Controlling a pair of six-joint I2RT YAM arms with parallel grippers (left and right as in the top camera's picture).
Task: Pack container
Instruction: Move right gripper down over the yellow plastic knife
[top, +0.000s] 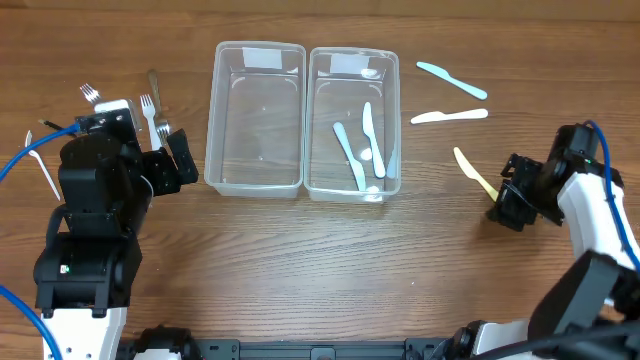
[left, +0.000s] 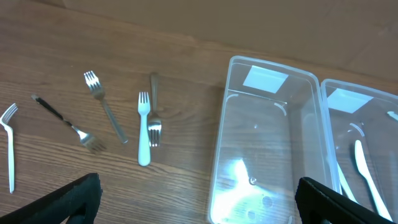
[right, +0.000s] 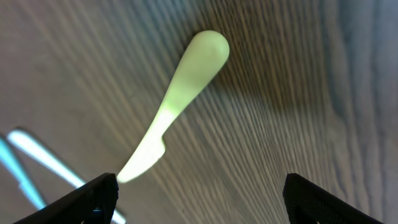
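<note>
Two clear plastic containers stand side by side. The left one (top: 212, 120) is empty; the right one (top: 398, 110) holds several pale plastic knives (top: 365, 140). On the table right of them lie a light blue knife (top: 452, 80), a white knife (top: 448, 117) and a yellow knife (top: 475, 172). My right gripper (top: 510, 205) hovers just beyond the yellow knife's near end. It is open, and the yellow knife (right: 180, 99) lies ahead of its fingers with nothing between them. My left gripper (top: 178, 160) is open beside the empty container (left: 219, 143).
Several forks lie left of the containers: a white plastic one (left: 144, 127), metal ones (left: 106, 106) (left: 65, 123) and another white one at the far left (left: 9, 143). A blue cable (top: 20, 160) runs along the left arm.
</note>
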